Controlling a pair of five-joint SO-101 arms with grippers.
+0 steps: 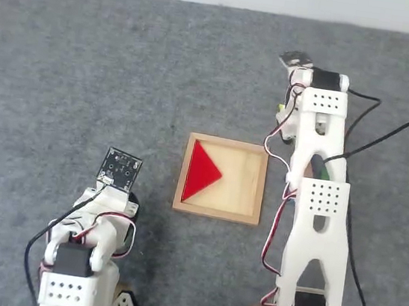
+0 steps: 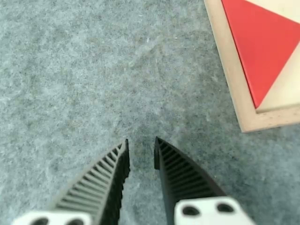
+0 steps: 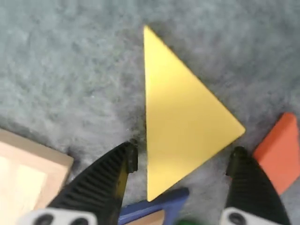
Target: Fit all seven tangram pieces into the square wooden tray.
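One red triangle [image 1: 199, 171] against tray [image 1: 215, 213] rim

Robot lab bench, grey felt tabletop [image 1: 87, 70].

One triangle piece [image 1: 200, 171] lies inside the tray's [image 1: 247, 204] left half.

Left arm [image 1: 74, 287] and right arm [image 1: 323, 199]: white perforated shells, black servos, red, white and black cables. Pincer fingers [image 2: 105, 183] black, ribbed, on white screw-holed mounts
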